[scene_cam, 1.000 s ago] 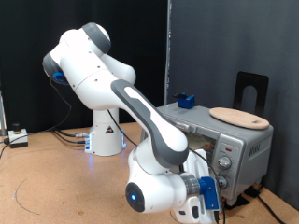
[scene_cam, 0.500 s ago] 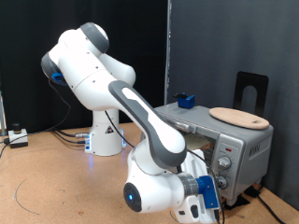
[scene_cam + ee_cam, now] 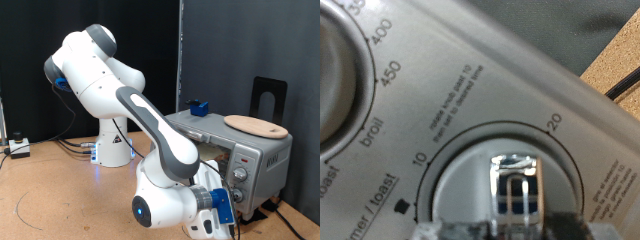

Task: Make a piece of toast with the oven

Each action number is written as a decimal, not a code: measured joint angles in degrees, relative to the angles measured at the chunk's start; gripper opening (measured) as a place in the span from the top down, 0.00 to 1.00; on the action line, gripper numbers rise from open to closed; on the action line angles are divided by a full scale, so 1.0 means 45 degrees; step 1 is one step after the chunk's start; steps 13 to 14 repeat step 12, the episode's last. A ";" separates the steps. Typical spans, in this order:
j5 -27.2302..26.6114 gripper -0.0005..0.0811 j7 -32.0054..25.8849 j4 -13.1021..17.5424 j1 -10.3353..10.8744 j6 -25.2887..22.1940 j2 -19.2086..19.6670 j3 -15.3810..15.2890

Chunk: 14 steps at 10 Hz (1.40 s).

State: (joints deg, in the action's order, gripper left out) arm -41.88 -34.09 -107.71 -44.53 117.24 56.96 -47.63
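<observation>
The silver-grey oven (image 3: 262,158) stands at the exterior view's right with its glass door closed. My gripper (image 3: 231,203) is pressed up to its column of knobs. The wrist view shows the oven's timer knob (image 3: 510,180) very close, with the marks 10 and 20 around it. My gripper (image 3: 505,228) shows only as blurred fingertips (image 3: 432,228) at the frame's edge, set against the two sides of the round knob. The piece of toast does not show in either view.
A round light wooden board (image 3: 255,125) lies on the oven's top, with a small blue object (image 3: 197,106) at the oven top's left end. A black stand (image 3: 268,95) rises behind the oven. Cables and a white box (image 3: 18,147) lie on the brown table at the left.
The hand and forearm have shifted slightly at the oven's knobs. Nothing else has moved.
</observation>
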 joint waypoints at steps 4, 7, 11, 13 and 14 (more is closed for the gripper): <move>-0.0154 0.64 0.0092 0.0141 -0.0230 -0.0145 -0.0139 -0.0071; -0.0131 0.19 0.0932 0.0154 -0.0654 -0.1179 -0.0453 -0.0051; 0.0164 0.01 0.2346 0.0140 -0.1591 -0.2810 -0.1393 0.0029; 0.0225 0.01 0.2545 0.0160 -0.1813 -0.3163 -0.1622 0.0041; 0.0225 0.01 0.2545 0.0160 -0.1813 -0.3163 -0.1622 0.0041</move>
